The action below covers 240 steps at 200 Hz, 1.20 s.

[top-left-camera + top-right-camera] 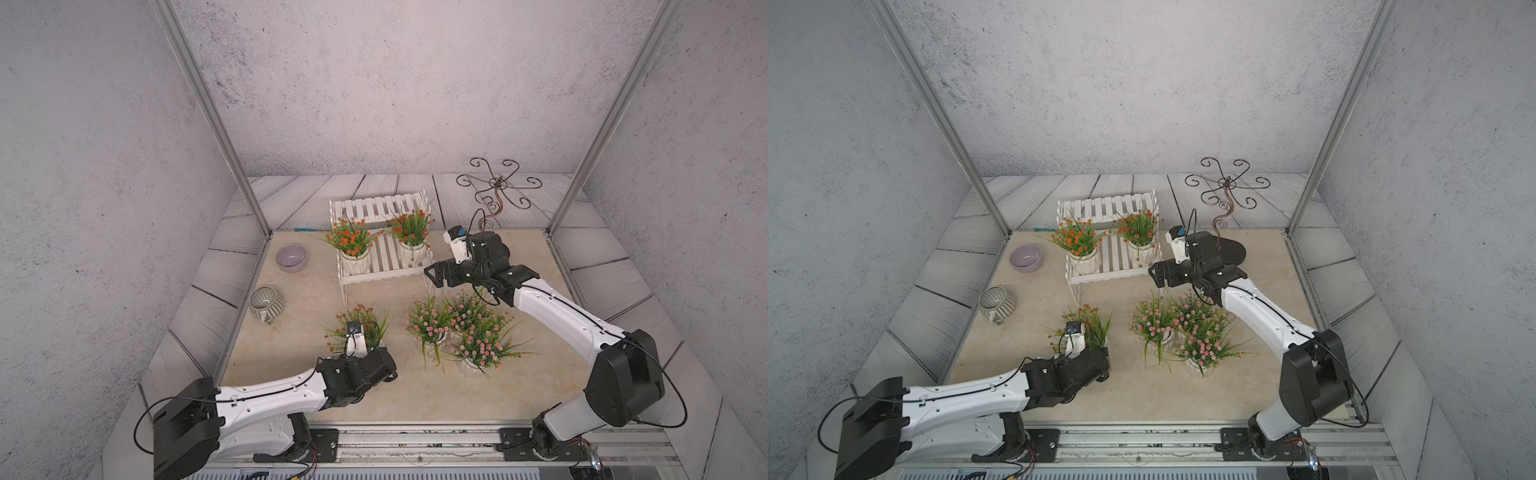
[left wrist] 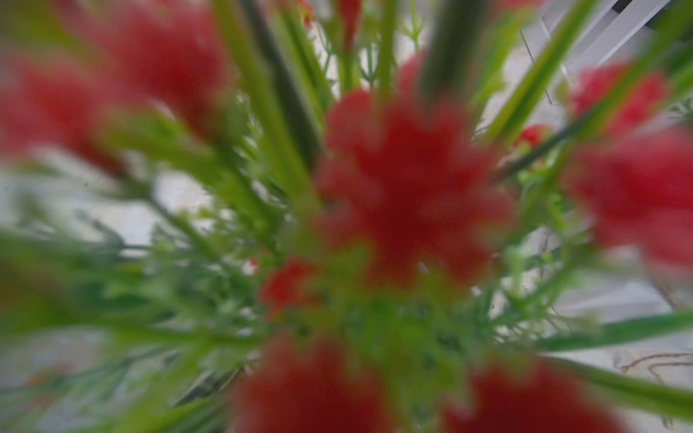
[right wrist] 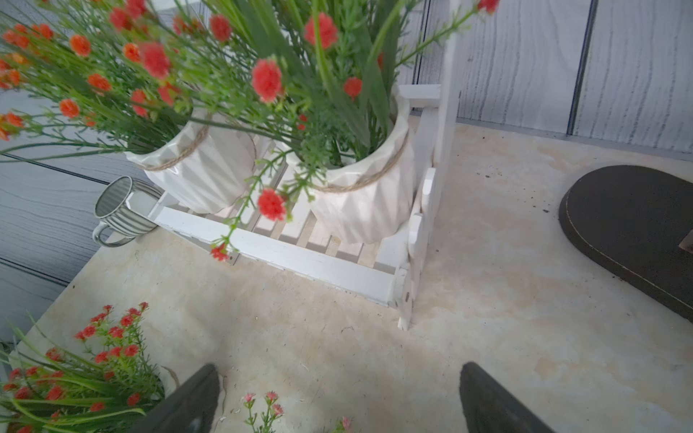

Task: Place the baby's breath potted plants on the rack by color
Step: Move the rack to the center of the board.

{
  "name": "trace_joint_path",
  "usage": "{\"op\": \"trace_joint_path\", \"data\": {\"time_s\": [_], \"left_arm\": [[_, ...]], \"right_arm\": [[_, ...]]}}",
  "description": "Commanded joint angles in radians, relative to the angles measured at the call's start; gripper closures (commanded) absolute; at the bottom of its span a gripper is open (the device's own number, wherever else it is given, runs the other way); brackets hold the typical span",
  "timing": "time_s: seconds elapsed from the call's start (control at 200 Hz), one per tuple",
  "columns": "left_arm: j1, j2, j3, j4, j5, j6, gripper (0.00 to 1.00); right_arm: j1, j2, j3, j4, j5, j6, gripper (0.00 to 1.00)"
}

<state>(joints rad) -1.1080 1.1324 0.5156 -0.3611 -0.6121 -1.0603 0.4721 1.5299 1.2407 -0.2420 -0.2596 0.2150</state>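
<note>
Baby's breath potted plants stand in three groups on the beige table (image 1: 291, 374). Nearest is the lone orange-red plant (image 1: 368, 322), its pot on the tabletop, with the left gripper (image 1: 378, 363) pushed into the foliage from 6 o'clock. Leaves hide the jaws in both top views, and the left wrist view is only a blur of red flowers and green blades, so I cannot tell whether that claw is open or gripping.

At 3 o'clock of this plant the three pink plants (image 1: 465, 328) cluster on the table, their leaves interlaced. At their 12 o'clock the right gripper (image 3: 339, 378) hangs over the tabletop just beside the rack's right end, its fingers spread wide with nothing between them.

The grey ribbed pot (image 1: 266, 303) lies at 9 o'clock of the lone plant. The rack (image 1: 388, 255) stands at its 12 o'clock. The lower tier carries the left shelf plant (image 1: 351, 243) and the right shelf plant (image 1: 411, 230), both orange-red, with bare slats between them.

The lilac bowl (image 1: 291, 257) sits at 9 o'clock of the rack. The dark metal stand (image 1: 1231, 249) is at its 3 o'clock.
</note>
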Motion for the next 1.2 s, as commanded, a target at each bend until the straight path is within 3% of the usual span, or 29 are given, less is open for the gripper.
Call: {"op": "trace_joint_path", "data": {"time_s": [0.0, 0.47, 0.651, 0.946, 1.196], "left_arm": [[0.015, 0.03, 0.036, 0.031, -0.006, 0.042, 0.01], [0.114, 0.178, 0.093, 0.11, 0.013, 0.124, 0.0], [0.113, 0.206, 0.118, 0.103, 0.001, 0.139, 0.11], [0.113, 0.182, 0.11, 0.099, 0.025, 0.152, 0.38], [0.113, 0.168, 0.123, 0.063, 0.051, 0.152, 0.4]], "right_arm": [[-0.008, 0.027, 0.027, 0.006, -0.02, 0.001, 0.01], [-0.017, 0.027, 0.023, 0.004, -0.024, -0.012, 0.01], [-0.025, 0.053, 0.032, -0.009, -0.021, -0.007, 0.01], [-0.029, 0.15, 0.076, -0.022, 0.016, 0.008, 0.03], [-0.029, 0.244, 0.124, 0.033, 0.048, 0.041, 0.17]]}}
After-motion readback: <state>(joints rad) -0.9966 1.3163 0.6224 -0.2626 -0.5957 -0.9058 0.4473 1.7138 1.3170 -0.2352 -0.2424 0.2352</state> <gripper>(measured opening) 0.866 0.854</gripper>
